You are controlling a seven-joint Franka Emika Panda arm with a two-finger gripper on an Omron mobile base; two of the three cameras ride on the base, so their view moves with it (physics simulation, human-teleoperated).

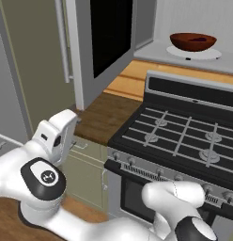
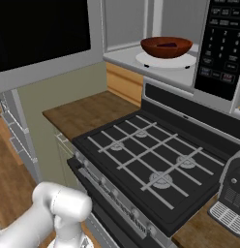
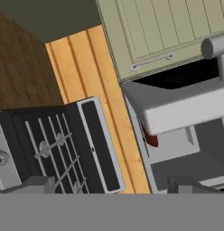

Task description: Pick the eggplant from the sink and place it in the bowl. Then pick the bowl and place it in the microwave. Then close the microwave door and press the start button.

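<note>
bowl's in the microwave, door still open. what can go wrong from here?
1. The microwave door stands wide open and the gripper hangs low beside the counter, jaws open: a poorly aimed swing could hit the door edge.
2. The bowl holds the eggplant; a hard slam might jolt it.
</note>
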